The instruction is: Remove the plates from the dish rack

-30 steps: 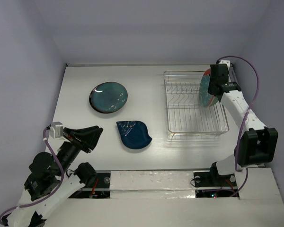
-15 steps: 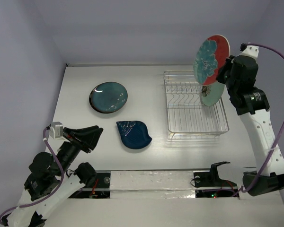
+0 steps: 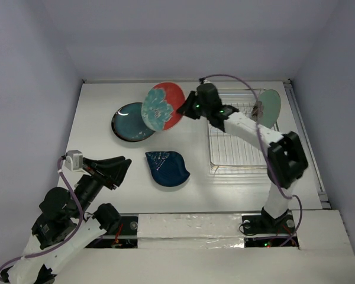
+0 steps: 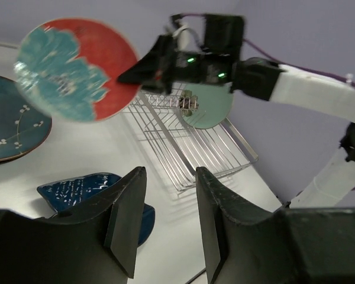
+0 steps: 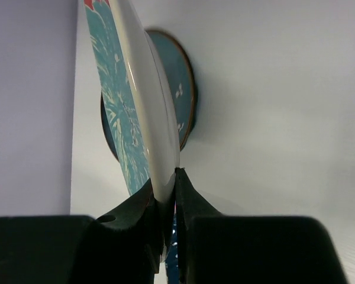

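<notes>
Right pincer (image 3: 181, 109): clamped on the rim of the red plate (image 3: 163, 106). In the wrist view both fingers (image 5: 136, 231) pinch the thin edge, the only purchase a flat dish offers.
Red plate: held on edge and tilted, out of the rack (image 3: 236, 145), in the air over the right side of the teal plate (image 3: 130, 123).
Teal plate: flat on the surface (image 3: 94, 154), far left, where unloaded dishes are being gathered.
Leaf plate (image 3: 167, 168): also flat, nearer the arms and apart from the teal plate.
Step in hand (judged): carrying the red plate to a set-down place beside those two. It would need tipping flat before release, and a drop from the edge-on pose could strike the teal plate.
Green plate (image 3: 269, 107): upright between tines at the rack's far right, the only dish seen there, so probably the last to unload.
Left pincer (image 3: 115, 168): partly open and holding nothing, low near its base and well apart from the dishes, which keeps it out of the right arm's path.
</notes>
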Robot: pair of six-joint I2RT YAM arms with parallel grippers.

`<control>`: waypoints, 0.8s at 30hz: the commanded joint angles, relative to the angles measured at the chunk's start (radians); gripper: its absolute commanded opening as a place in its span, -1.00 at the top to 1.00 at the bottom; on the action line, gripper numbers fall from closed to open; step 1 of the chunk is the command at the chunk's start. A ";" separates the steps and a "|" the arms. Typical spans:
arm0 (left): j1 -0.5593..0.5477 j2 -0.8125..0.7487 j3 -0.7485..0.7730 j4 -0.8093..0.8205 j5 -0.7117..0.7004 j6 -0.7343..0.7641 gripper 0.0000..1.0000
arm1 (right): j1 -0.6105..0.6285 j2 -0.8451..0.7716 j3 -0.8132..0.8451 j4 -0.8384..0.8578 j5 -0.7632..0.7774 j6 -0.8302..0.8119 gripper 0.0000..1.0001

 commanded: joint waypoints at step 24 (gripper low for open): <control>0.021 0.031 0.000 0.033 0.004 -0.009 0.27 | 0.169 0.517 0.397 0.444 -0.106 0.423 1.00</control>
